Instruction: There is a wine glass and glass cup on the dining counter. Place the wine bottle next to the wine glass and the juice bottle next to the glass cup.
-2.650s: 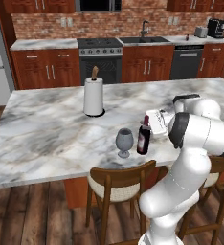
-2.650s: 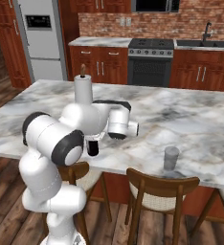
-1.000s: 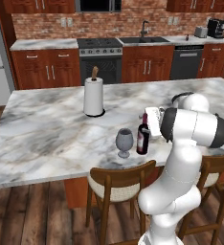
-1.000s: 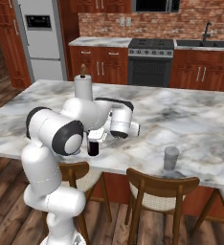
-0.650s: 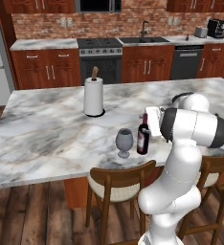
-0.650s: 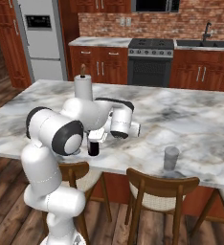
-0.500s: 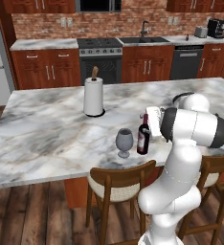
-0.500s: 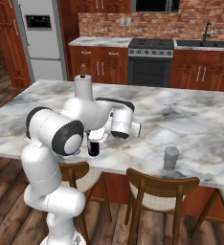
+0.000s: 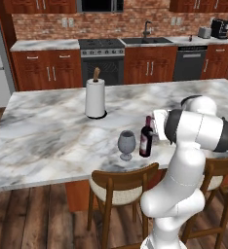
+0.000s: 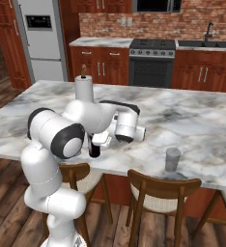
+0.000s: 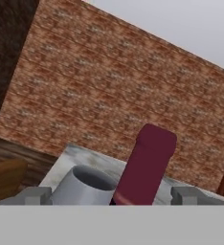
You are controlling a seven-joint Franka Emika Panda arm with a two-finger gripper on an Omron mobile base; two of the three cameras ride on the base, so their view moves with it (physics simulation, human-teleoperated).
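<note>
A brick-walled kitchen, with the marble dining counter (image 9: 47, 141) in the middle. One wine bottle (image 9: 145, 139) stands upright just right of the one wine glass (image 9: 126, 143), near the front edge, so that half looks done. The gripper (image 11: 111, 195) sits at the bottle's neck with jaws wide apart, gripping nothing. One glass cup (image 10: 172, 159) waits well to the right, alone. One paper towel roll (image 9: 95, 97) stands farther back.

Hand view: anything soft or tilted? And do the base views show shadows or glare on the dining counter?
Hand view: rolled, brick wall slanted, wine bottle neck close and soft. Left base view: small contact shadows under the wine glass and paper towel roll; no glare on the dining counter.
</note>
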